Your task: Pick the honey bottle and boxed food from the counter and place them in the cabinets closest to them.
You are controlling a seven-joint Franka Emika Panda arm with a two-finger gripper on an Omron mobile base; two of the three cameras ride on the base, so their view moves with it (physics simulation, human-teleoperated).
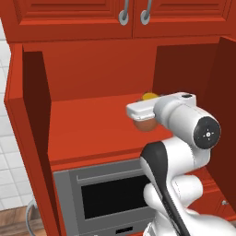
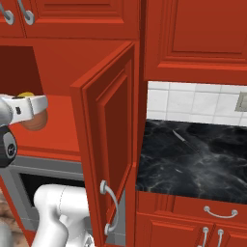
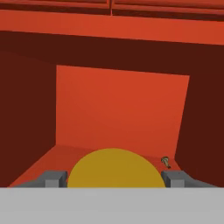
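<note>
The honey bottle (image 1: 146,123) is mostly hidden behind the white hand in the left base view; just its yellow cap and rounded lower body peek out. In the hand view its yellow top (image 3: 114,168) is cut off by the bottom, and the fingertips (image 3: 54,178) show as mere stubs on either side, so contact cannot be told. The tabletop (image 2: 193,159) runs off the right edge

We see white tiled wall (image 2: 193,103) w/ a grey outlet plate (image 2: 242,102) at right, more white tile (image 1: 5,138) far left. Grey built-in oven (image 1: 99,193) w/ dark window sits low centre. Bit of wood-look floor (image 1: 11,220) bottom left. Light even, no hard shadows.
</note>
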